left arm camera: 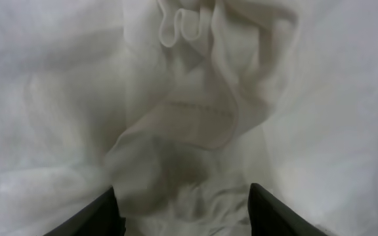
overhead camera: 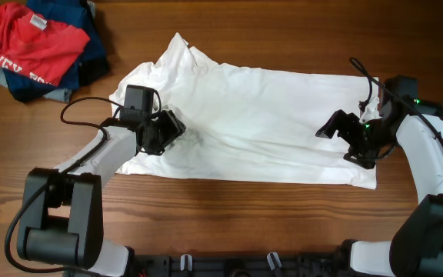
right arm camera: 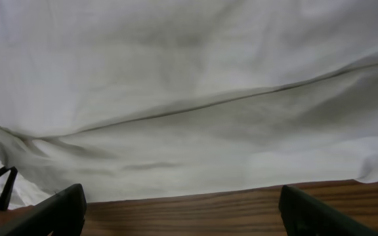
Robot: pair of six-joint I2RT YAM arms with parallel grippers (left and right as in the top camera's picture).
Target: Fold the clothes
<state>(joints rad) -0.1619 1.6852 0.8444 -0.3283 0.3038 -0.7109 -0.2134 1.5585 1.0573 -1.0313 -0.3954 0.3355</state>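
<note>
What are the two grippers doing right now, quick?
Left gripper: open, white shirt fabric between its jaws.
Right gripper: open, holding nothing.

A thin white cloth shirt (overhead camera: 260, 123), matt and heavily wrinkled, is seen on a wooden counter (overhead camera: 283, 31) whose brown grain is shown smooth with a faint sheen. Stitched seams are picked out in the wrist views, where the fabric looks slightly translucent at its folds. The left fingers (left arm camera: 104, 213) and right fingers (right arm camera: 51, 210) are shown in dark, matt material. At the far left, a soft red printed T-shirt (overhead camera: 29, 42) is pictured on navy blue garments (overhead camera: 92, 46) of heavier-looking cloth.
</note>
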